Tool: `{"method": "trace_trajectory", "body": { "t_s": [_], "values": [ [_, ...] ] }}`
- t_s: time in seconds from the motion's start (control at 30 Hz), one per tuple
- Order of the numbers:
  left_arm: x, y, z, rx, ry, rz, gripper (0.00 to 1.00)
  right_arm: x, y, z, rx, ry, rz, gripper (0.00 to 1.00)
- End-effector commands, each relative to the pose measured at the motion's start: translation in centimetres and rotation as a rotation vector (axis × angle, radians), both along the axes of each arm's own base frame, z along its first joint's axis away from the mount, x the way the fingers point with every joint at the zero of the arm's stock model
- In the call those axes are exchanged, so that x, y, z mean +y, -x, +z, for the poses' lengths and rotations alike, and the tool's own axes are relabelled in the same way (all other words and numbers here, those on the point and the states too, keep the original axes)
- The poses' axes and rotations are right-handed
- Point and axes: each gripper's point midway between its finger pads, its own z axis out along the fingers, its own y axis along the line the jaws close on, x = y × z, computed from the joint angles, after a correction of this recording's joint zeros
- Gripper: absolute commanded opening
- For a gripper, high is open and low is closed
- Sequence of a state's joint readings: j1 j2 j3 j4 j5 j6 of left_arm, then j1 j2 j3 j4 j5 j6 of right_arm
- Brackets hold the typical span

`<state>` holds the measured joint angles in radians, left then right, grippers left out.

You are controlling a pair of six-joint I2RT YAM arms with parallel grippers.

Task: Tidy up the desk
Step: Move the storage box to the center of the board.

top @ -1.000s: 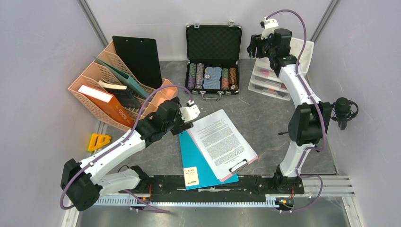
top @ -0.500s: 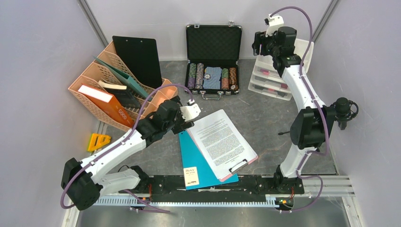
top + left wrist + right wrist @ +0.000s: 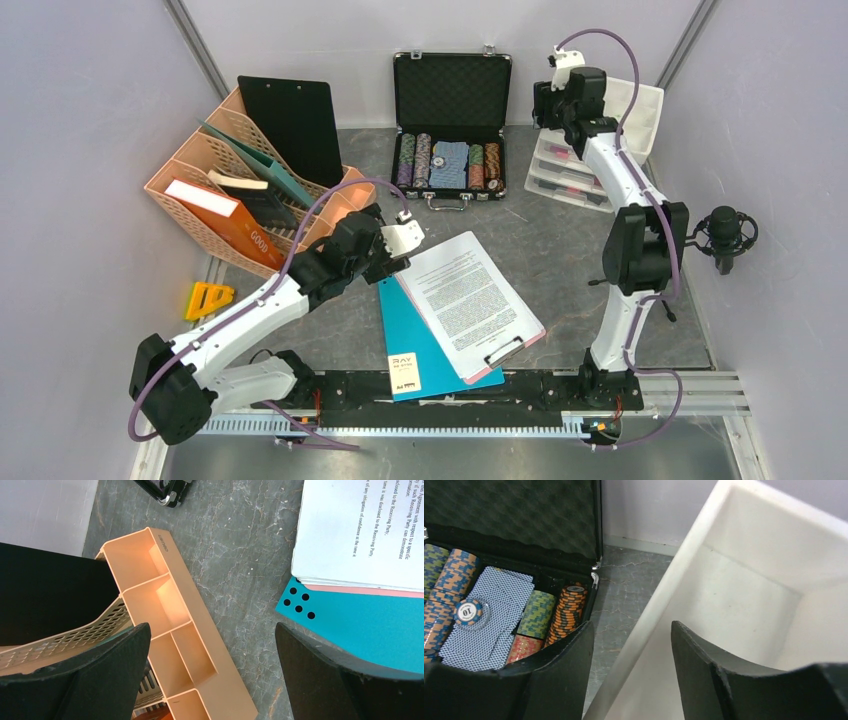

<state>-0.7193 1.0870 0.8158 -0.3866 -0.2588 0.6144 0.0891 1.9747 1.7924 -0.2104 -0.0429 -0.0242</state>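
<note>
Desk (image 3: 560,250) fills the floor of a booth with pale grey walls (image 3: 90,120). It is a dark, stone-patterned top with a metal rail (image 3: 690,385) along its near edge.

A peach file rack (image 3: 200,200) holding a black clipboard (image 3: 290,120) stands at the far left. An open chip case (image 3: 450,120) stands at the far middle and a white drawer unit (image 3: 570,180) at the far right. A printed sheet (image 3: 470,300) on a pink board lies over a teal folder (image 3: 410,340) near the front.

Since a second ago the right arm's elbow has drawn in to the left, so the microphone (image 3: 727,235) at the right wall now stands clear of it. The left arm and the papers have not moved.

The left wrist view shows the left gripper (image 3: 210,645) spread wide and empty above bare desk between rack and folder. It also shows five punched holes in the folder's corner, too small to see from above.

The right wrist view shows the right gripper (image 3: 631,635) partly spread and holding nothing. The rim of a white bin (image 3: 744,580) passes below the gap, and a chip marked 10 lies in the case. Only the top view takes in the microphone and a yellow object (image 3: 207,298) by the left wall.
</note>
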Motion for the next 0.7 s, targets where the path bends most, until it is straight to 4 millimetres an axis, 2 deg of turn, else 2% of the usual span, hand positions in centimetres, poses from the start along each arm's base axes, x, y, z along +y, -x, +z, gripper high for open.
{"method": "trace_trajectory", "body": {
  "t_s": [0.0, 0.4, 0.5, 0.67],
  "values": [
    [-0.4, -0.4, 1.2, -0.04, 0.025, -0.014, 1.0, 0.1, -0.3, 2.0, -0.049, 0.003, -0.004, 0.61],
    [0.1, 0.1, 2.1, -0.054, 0.04, -0.009, 1.0, 1.6, 4.1, 1.2, -0.021, 0.008, 0.06, 0.41],
    [0.2, 0.2, 2.2, -0.055, 0.045, -0.008, 1.0, 1.7, 5.0, 0.8, -0.007, 0.003, 0.07, 0.42],
    [0.3, 0.3, 2.3, -0.056, 0.051, -0.005, 1.0, 3.7, 6.3, 0.8, 0.003, -0.02, 0.118, 0.42]
  ]
}}
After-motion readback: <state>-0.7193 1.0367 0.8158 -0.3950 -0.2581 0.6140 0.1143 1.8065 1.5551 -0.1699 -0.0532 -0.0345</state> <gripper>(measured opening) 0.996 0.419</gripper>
